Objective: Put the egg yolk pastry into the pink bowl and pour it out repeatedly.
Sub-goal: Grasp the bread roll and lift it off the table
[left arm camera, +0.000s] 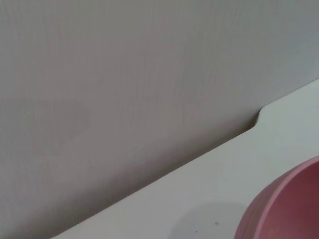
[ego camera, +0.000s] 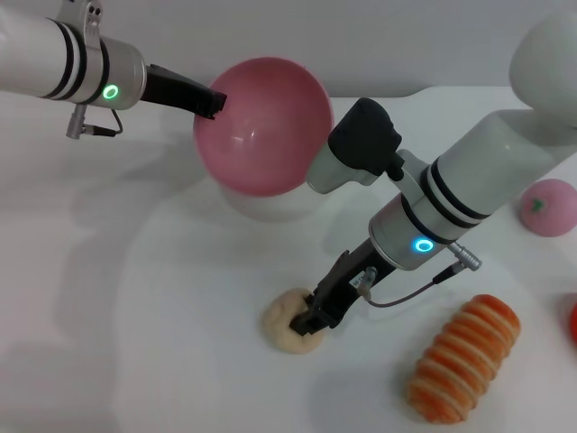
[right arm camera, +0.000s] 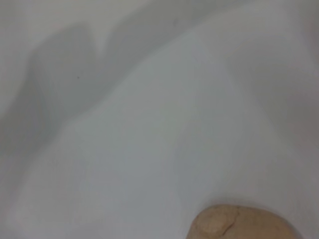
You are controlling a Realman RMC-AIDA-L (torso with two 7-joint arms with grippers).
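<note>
The left gripper (ego camera: 215,101) is clamped on the rim of the one pink bowl (ego camera: 263,126), held tipped above the table (ego camera: 135,316) with its open inside toward the head camera. The single egg yolk pastry (ego camera: 288,323) rests on the table directly under the right gripper (ego camera: 313,317), the nearer arm by far; its fingers reach down onto the pastry's right side, apparently closing on it, though contact is hard to confirm. Beyond that gripper, to its right, lie one striped roll (ego camera: 464,357) and one pink ball (ego camera: 549,207).
</note>
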